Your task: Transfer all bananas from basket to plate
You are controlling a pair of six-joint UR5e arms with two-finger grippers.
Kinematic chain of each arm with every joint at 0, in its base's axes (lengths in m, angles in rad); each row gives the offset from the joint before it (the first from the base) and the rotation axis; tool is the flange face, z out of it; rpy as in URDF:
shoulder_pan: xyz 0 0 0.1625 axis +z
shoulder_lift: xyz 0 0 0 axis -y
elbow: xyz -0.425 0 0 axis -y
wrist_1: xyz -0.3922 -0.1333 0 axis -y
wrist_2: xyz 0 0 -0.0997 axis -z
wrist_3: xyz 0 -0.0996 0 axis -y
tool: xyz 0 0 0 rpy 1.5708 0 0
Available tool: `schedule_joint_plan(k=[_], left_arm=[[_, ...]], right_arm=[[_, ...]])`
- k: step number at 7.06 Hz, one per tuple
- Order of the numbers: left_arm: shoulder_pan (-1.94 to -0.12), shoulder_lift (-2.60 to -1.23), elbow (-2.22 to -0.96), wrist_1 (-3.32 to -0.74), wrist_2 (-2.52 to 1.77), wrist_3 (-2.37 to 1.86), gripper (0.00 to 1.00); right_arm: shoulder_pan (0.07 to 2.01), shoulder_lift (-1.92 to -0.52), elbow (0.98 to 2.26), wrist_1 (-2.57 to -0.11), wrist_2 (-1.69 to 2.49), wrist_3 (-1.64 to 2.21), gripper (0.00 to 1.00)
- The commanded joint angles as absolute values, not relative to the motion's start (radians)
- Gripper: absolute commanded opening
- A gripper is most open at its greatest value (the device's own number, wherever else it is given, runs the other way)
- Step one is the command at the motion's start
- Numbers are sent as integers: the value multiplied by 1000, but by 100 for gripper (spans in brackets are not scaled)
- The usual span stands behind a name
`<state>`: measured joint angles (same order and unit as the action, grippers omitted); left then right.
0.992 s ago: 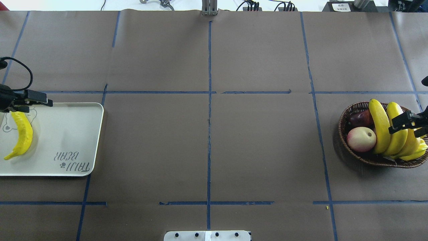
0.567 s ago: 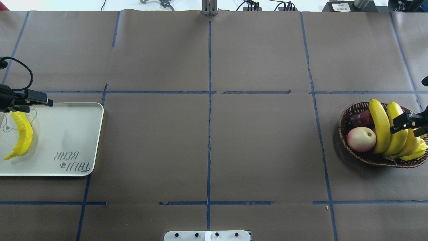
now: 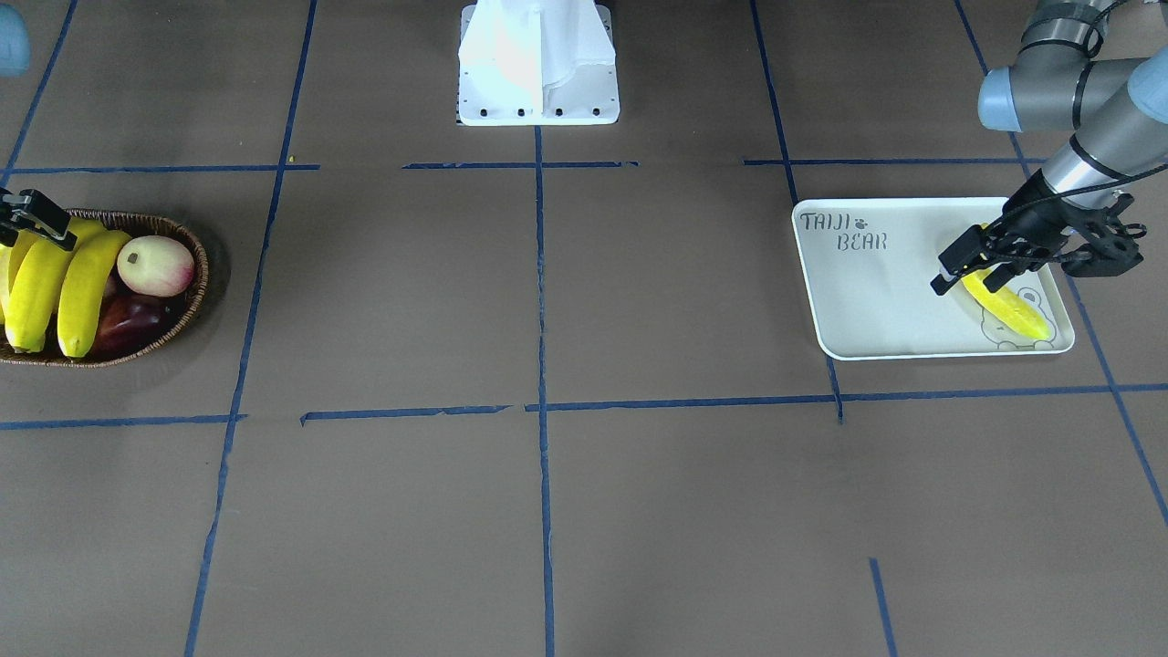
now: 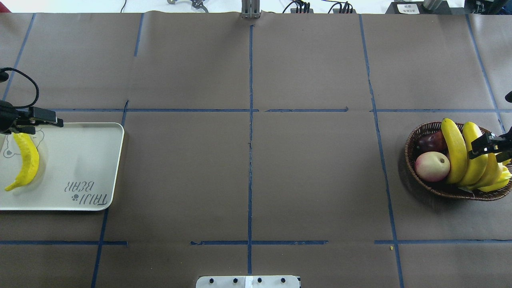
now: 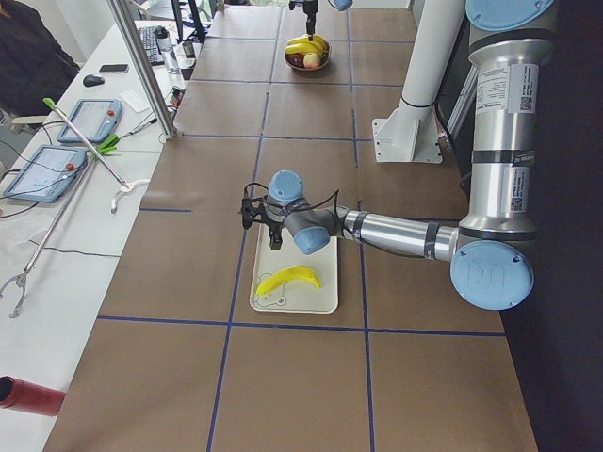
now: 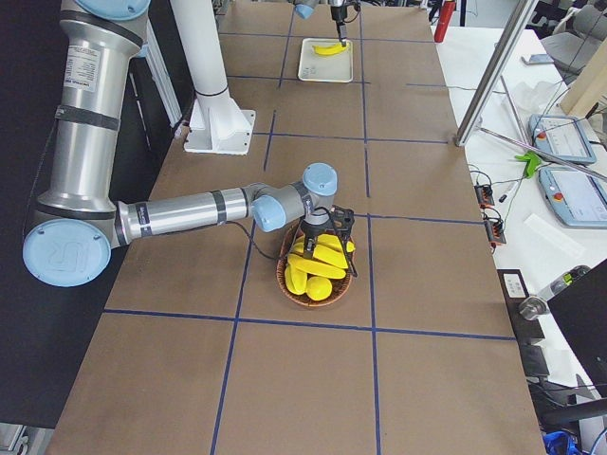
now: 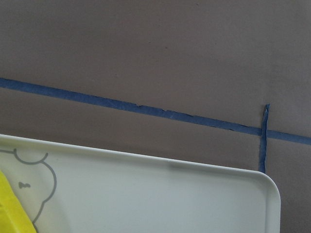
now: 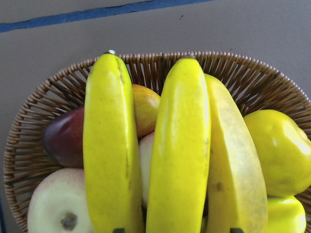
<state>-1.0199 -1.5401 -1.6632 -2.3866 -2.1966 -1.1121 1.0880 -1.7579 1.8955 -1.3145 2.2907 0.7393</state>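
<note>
Now | step: next pick; one banana (image 4: 27, 160) on TAIJI BEAR plate (image 4: 80, 160) | left gripper (image 3: 944, 274) spread, empty, over it | right gripper (image 4: 489, 149) spread astride middle banana (image 8: 180, 145) in wicker basket (image 4: 408, 160) | next: close, lift

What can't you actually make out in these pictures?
How many long yellow bananas fill the brown wicker basket: overhead, the picture's edge and the right gripper hide some.
</note>
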Motion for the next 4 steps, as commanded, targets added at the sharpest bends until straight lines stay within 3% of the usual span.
schedule_joint_plan(k=[1,4], left_arm=[[-1019,-1539,-1661,-2387,-2197,-1112,100],[-1019,-1540,-1661,-2388,-2198,-1112,100]], right_arm=[[1072,-1756,1894,-1315,2286,741,76],[1058,-1756,1891,-1315,2283,742,74]])
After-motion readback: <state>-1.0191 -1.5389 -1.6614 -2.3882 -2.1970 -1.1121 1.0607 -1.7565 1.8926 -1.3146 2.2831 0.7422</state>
